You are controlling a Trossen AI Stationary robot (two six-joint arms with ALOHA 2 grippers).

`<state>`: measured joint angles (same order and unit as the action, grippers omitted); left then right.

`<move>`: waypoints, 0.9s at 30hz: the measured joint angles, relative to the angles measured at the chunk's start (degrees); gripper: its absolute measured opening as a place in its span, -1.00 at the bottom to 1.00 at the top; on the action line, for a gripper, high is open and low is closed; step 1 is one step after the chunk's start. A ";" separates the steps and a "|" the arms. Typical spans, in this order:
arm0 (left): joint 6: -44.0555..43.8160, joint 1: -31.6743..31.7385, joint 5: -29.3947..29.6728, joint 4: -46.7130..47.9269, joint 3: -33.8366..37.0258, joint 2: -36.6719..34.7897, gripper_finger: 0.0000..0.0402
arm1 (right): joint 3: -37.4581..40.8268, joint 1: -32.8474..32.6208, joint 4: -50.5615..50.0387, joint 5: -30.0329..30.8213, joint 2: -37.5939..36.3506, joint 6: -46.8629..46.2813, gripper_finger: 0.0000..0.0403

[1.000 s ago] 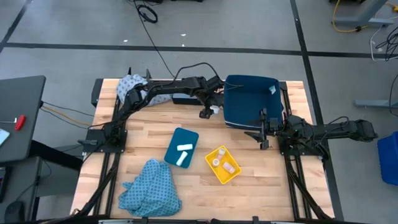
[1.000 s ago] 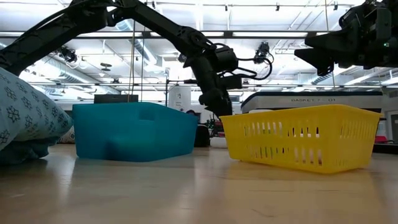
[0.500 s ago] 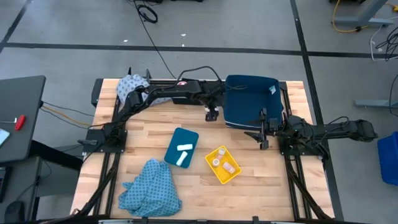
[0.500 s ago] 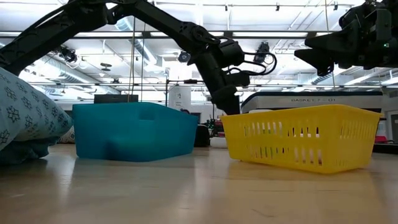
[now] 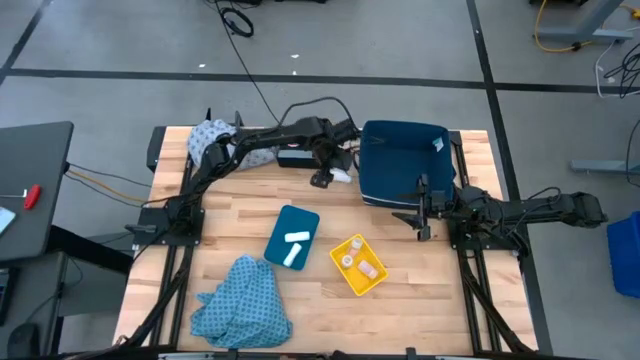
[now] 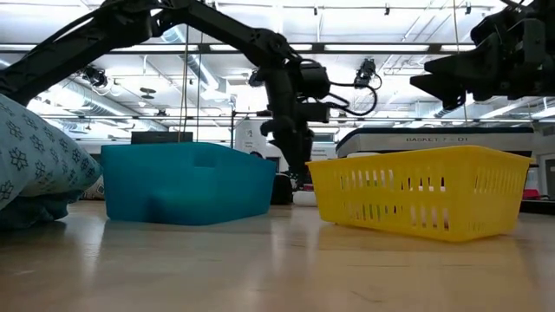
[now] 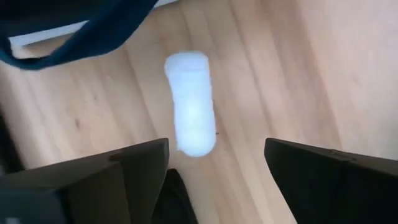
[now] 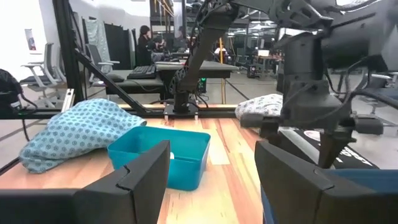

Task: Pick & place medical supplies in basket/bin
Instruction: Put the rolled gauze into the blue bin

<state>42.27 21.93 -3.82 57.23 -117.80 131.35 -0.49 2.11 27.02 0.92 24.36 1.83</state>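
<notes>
I am looking into a robotics lab or industrial test hall, not a home. My butcher-block table stands on a grey concrete floor crossed by dark tape lines, with loose cables trailing across it. Level across the tabletop, I see a high open ceiling with long strip lights and exposed ducting. Behind the bench are more black-framed workstations, office chairs and a person seated at a far desk.
</notes>
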 joint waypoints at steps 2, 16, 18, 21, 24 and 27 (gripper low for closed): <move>1.88 1.34 -5.02 0.85 0.00 0.00 0.31 | 0.00 0.00 -0.01 0.39 0.00 0.00 0.20; -3.94 1.29 -9.14 -8.68 0.75 0.00 0.26 | 0.02 0.00 -0.06 0.49 0.00 0.37 0.20; -7.20 1.34 -11.66 -8.62 0.75 0.00 0.26 | 0.02 0.00 -0.06 0.49 0.00 0.34 0.20; -14.59 0.90 -11.03 -9.43 0.75 0.00 0.26 | 0.01 0.00 -0.06 0.49 0.00 0.34 0.20; -20.88 0.51 -9.96 -10.38 0.75 0.00 0.25 | 0.00 0.00 -0.06 0.49 0.00 0.34 0.20; -23.89 -0.03 -12.44 -10.94 0.75 0.00 0.23 | 0.02 0.00 -0.06 0.49 0.00 0.04 0.20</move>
<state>18.39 21.90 -16.26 46.29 -117.05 131.35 -0.47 2.11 26.96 1.41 24.36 1.87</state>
